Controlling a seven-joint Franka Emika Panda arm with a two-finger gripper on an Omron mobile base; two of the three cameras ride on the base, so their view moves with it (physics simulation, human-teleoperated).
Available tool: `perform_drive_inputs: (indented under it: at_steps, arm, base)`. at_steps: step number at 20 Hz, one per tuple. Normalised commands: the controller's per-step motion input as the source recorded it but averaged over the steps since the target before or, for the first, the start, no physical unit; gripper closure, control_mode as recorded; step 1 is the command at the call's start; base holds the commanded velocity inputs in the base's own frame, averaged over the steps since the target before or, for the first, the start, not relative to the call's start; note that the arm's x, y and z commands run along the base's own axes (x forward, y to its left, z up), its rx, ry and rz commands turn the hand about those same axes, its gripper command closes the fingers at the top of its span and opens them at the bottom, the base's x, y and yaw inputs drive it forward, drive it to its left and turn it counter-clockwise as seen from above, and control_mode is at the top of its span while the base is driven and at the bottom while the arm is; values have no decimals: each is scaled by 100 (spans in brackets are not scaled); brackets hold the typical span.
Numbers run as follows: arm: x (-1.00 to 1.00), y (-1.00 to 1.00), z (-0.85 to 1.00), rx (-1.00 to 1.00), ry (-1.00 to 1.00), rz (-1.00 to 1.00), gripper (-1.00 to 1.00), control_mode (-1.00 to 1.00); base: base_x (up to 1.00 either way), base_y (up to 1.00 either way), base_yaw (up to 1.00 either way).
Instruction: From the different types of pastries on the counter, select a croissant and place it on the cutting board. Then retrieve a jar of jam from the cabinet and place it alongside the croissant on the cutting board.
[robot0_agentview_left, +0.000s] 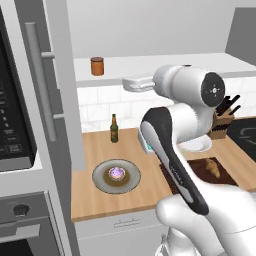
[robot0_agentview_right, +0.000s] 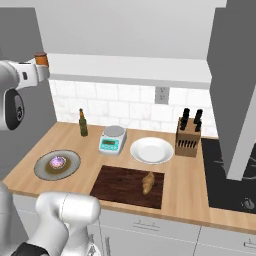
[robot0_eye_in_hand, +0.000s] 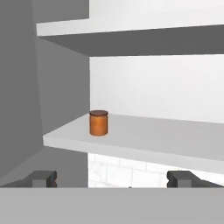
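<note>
Currently, the small elongated golden-tan croissant (robot0_agentview_right: 148, 182) is seen lying on the flat dark brown wooden cutting board (robot0_agentview_right: 120, 186), toward its right edge, near the front edge of the light tan wooden counter (robot0_agentview_right: 185, 192). The small cylindrical orange-brown jar of jam (robot0_eye_in_hand: 99, 123) with its darker reddish-brown lid is stood upright near the left end of the white shelf (robot0_eye_in_hand: 175, 140) of the light grey wall cabinet (robot0_agentview_left: 55, 85). The two-finger gripper (robot0_eye_in_hand: 114, 178) is held level with that shelf, well apart from the jar, its fingers spread wide and nothing held between them.
</note>
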Motion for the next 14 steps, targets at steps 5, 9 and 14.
perform_drive_inputs:
  at_steps: [5,9,14]
  arm:
    - [37,2,0,0,4,1,-100,-100]
    - [3,22,0,0,0,0,-100,-100]
    - [13,14,0,0,0,0,-100,-100]
  base:
    - [0,0,0]
    - [0,0,0]
    - [0,0,0]
